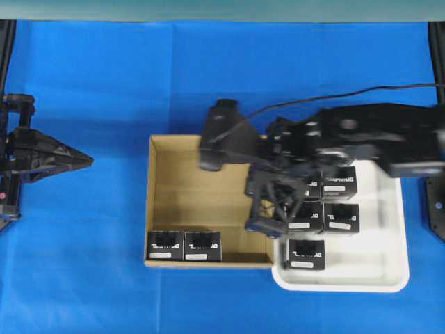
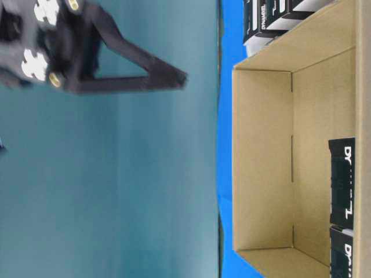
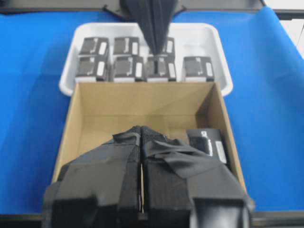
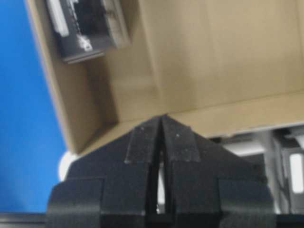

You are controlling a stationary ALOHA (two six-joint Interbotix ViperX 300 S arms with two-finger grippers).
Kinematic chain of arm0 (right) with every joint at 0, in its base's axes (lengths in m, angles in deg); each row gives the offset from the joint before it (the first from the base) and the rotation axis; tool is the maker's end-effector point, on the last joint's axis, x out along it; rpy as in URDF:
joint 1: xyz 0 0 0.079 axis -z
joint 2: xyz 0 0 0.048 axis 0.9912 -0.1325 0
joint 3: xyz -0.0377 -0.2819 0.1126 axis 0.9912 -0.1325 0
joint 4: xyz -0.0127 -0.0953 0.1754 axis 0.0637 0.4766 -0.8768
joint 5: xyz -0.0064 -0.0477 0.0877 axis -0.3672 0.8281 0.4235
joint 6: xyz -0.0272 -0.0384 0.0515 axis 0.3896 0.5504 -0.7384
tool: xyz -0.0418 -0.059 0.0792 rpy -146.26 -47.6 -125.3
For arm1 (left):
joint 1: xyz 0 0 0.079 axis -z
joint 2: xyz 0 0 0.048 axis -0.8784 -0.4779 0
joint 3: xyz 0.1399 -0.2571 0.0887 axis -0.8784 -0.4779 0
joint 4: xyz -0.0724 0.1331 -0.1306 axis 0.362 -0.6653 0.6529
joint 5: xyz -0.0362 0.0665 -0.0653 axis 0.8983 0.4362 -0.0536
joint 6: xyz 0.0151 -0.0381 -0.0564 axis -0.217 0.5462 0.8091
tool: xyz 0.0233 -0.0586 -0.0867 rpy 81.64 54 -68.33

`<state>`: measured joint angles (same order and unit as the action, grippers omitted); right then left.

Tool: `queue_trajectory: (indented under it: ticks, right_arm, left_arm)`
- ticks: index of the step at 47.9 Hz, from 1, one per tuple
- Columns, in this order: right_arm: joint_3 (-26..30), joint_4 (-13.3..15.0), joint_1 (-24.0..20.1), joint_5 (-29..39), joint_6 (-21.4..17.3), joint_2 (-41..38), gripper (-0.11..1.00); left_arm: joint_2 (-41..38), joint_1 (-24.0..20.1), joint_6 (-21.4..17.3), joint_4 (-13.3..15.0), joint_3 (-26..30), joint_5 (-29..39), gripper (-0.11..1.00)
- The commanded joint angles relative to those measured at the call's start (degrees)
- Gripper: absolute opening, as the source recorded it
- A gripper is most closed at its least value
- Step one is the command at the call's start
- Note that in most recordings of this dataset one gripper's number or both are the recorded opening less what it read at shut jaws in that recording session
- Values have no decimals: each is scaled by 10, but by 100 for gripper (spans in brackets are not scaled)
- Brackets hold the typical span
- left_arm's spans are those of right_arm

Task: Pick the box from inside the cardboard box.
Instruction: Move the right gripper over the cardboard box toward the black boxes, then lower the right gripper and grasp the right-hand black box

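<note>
Cardboard box overhead holds two black boxes; your nearer box lies toward its front wall from the right end effector, long axis along that wall. Right wrist view: jaws shut, empty. Left wrist view: left end effector closed.

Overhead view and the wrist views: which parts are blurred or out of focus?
Overhead view: the right arm is motion-smeared, while the cardboard box stays sharp. Right wrist view: the black box is soft. Left wrist view: the left pincer close to the lens is out of focus.
</note>
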<state>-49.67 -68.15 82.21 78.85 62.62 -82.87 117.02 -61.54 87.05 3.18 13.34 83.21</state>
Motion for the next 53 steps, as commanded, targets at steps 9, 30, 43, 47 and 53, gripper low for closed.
queue_trajectory:
  ticks: [9,30,43,47,53]
  right_arm:
    - [86,-3,-11,40,31,-65,4]
    - [105,-49,-18,14,122,-91,14]
    - [101,-96,-17,0,178,-105,76]
    - [98,-96,-16,-3,178,-110,94]
    - [91,-96,-14,-18,178,-117,99]
  left_arm:
    - [-4,-4,1,-1,17,12,-4]
    - [-3,-4,2,-1,17,20,-5]
    - [-2,-3,4,-1,18,19,-5]
    - [-1,-2,6,-1,18,20,-4]
    - [-2,-2,7,-1,18,20,-5]
